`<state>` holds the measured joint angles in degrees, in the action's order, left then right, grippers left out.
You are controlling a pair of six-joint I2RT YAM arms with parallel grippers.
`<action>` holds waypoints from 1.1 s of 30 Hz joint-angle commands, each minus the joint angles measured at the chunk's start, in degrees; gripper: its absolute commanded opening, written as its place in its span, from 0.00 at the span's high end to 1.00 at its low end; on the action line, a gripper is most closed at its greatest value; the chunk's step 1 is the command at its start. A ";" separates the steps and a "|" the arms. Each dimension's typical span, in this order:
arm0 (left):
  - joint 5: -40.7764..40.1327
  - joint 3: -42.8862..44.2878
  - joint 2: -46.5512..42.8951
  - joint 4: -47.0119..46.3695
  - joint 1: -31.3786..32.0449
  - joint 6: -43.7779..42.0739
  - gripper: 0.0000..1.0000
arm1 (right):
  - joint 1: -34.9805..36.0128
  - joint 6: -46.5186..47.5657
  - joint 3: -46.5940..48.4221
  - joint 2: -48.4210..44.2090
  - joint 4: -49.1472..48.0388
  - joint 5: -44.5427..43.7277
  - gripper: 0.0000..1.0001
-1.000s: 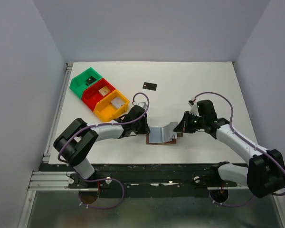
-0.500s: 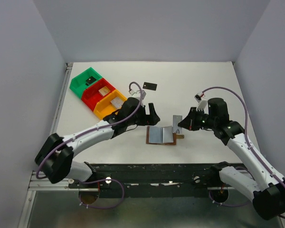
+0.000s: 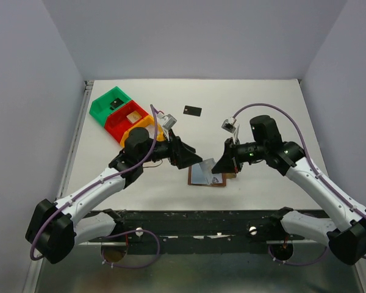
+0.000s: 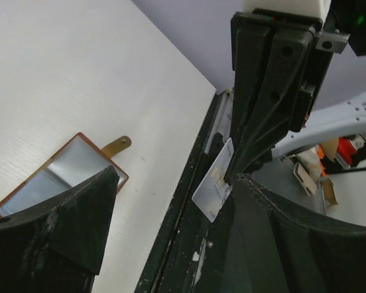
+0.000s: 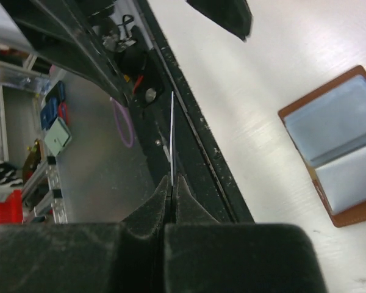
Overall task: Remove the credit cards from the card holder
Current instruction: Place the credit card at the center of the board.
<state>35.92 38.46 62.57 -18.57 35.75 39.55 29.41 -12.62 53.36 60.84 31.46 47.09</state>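
Observation:
The card holder [image 4: 67, 171] lies open and flat on the table, grey-blue pockets up, its brown tab [image 4: 117, 145] at the side. My right gripper [image 5: 171, 182] is shut on a pale silver-blue credit card [image 4: 215, 181], held on edge above the card holder [image 5: 337, 141]. In the right wrist view the card [image 5: 171, 131] shows only as a thin line. My left gripper [image 4: 177, 178] stands open just left of that card [image 3: 201, 173], with the card's edge coming between its fingers. A black credit card [image 3: 192, 110] lies farther back on the table.
Green [image 3: 111, 102], red [image 3: 128, 117] and yellow [image 3: 141, 130] bins stand in a row at the back left, the yellow one partly behind my left arm. The table's dark front rail [image 4: 183, 220] runs just near of the card holder.
The left gripper let go of the card holder, opened and swung right toward the card. The right gripper drew the pale card out and carried it up and left. The card holder now lies flat.

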 commanded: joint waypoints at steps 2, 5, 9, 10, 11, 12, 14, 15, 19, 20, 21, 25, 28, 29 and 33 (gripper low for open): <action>17.50 3.28 0.27 -2.44 -0.33 -4.57 0.15 | 3.20 8.48 7.97 2.00 15.36 3.98 1.00; 21.55 4.78 2.03 -2.96 -0.24 -4.48 0.18 | 3.99 10.33 10.18 2.35 18.63 2.83 1.00; 25.33 4.70 3.79 -7.00 -0.06 -2.20 0.29 | 4.34 11.04 11.32 2.62 19.86 2.57 1.00; 26.12 4.61 4.40 -8.31 0.11 -1.50 0.32 | 4.43 11.13 11.41 2.71 20.04 2.39 1.00; 26.82 4.61 4.93 -9.02 0.37 -1.06 0.35 | 4.52 11.22 11.50 2.79 20.21 2.39 1.00; 27.44 4.78 5.46 -9.29 0.90 -0.88 0.38 | 4.60 11.30 11.67 2.97 20.30 2.39 1.00; 28.15 4.96 6.16 -9.03 1.78 -1.05 0.38 | 4.78 11.39 11.85 2.88 20.31 2.39 1.00; 28.15 5.22 6.51 -8.33 2.22 -1.40 0.38 | 4.87 11.39 11.94 3.06 20.48 2.30 1.00; 27.10 6.98 7.39 -3.51 3.80 -5.00 0.38 | 5.39 11.57 12.11 3.15 20.48 2.22 1.00; 27.10 7.07 7.66 -3.23 4.15 -5.27 0.38 | 5.66 11.48 12.20 3.23 20.39 1.87 1.00; 27.27 7.24 8.01 -3.32 4.42 -5.27 0.40 | 5.75 11.65 12.20 3.32 20.39 1.78 1.00; 27.45 7.68 8.97 -3.84 5.47 -5.01 0.58 | 5.92 11.83 12.20 3.06 20.30 1.51 1.00; 27.62 7.77 9.50 -3.76 5.91 -5.01 0.71 | 5.84 11.83 12.11 2.79 20.30 1.25 1.00; 27.62 7.77 9.59 -3.58 6.09 -5.10 0.73 | 6.01 11.92 12.03 2.62 20.30 1.25 1.00; 28.06 8.12 10.29 -3.32 6.79 -5.27 0.80 | 6.10 11.92 11.85 2.27 20.22 1.25 1.00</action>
<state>61.63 44.60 72.20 -22.11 41.69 35.57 34.94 -1.41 63.66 63.81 50.28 48.88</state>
